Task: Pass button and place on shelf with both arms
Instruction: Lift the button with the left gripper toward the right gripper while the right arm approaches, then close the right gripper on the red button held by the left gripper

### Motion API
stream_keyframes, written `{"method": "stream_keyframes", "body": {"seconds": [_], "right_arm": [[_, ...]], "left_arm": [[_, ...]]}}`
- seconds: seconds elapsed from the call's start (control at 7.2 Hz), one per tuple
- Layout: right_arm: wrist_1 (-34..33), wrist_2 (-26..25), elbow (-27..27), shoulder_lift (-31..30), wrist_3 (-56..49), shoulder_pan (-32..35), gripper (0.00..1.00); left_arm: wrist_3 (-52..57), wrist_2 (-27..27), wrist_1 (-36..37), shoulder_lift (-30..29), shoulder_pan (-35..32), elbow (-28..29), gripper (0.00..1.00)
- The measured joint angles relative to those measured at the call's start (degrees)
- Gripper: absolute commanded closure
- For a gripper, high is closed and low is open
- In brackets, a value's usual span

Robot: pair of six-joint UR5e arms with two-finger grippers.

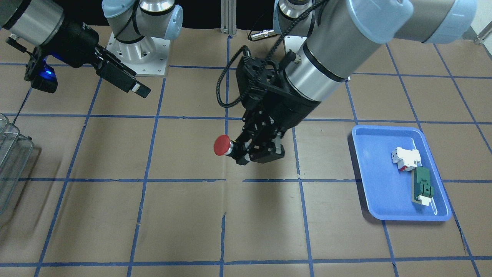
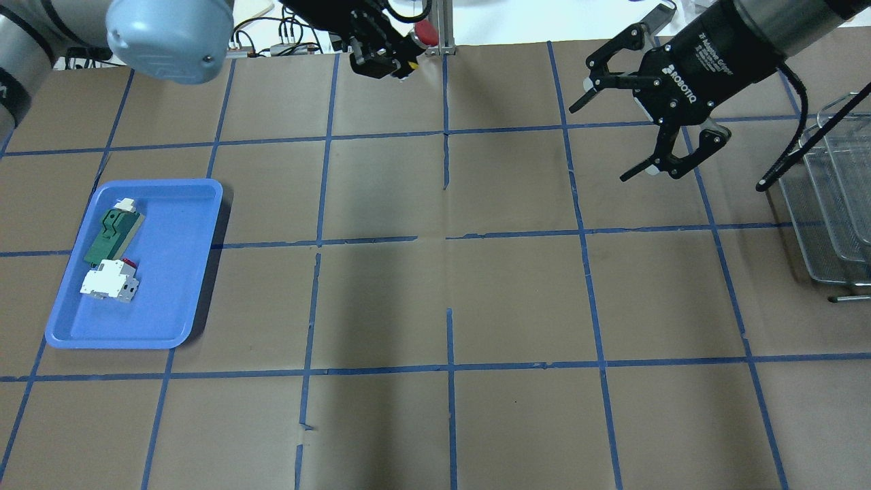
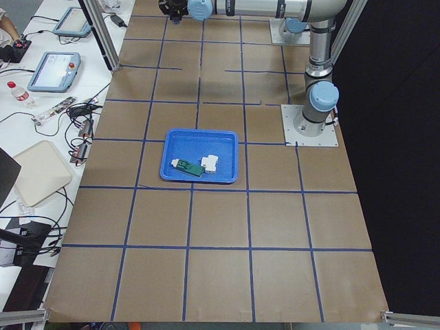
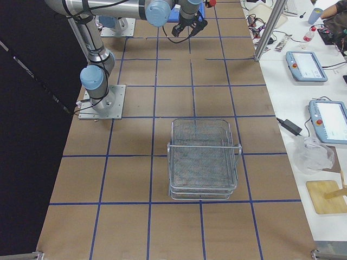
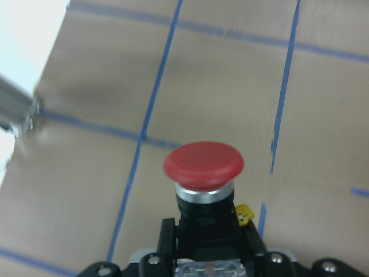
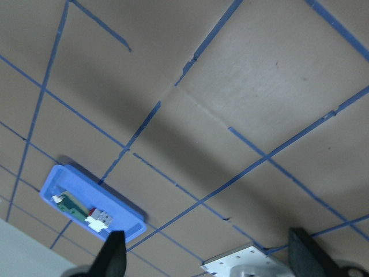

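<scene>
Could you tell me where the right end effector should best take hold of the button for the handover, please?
I would grip the button by its red cap, closing across its rim, coming from the cap's end. The left end effector is shut on the black body, so only the cap and silver collar jut free. The right end effector is open.

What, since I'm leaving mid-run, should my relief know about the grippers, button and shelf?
Left gripper: shut on the button, held in the air, red cap pointing to the robot's right.
Right gripper: open, empty, apart from the button.
Shelf: on the robot's right side; nothing visible in it.
Done: button picked up.
Left: pass it to the right gripper, then place it on the shelf.
</scene>
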Motion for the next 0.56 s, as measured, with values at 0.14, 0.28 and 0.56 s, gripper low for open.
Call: {"method": "stream_keyframes", "body": {"seconds": [0.14,0.28,0.56], "right_arm": [[-0.5,3.3,-0.4,0.1,4.4,-0.6,0.00],[-2.1,5.8,-0.6,0.1,9.4,-1.0,0.00],[-5.6,8.3,-0.9,0.3,16.5,-2.0,0.00]], "left_arm": [[0.6,-0.7,1.1,0.3,-2.2,-0.1,1.00],[0.8,-1.0,1.5,0.4,-3.8,-0.4,1.00],[-0.2,-0.9,2.7,0.0,-6.5,-0.4,1.00]]}}
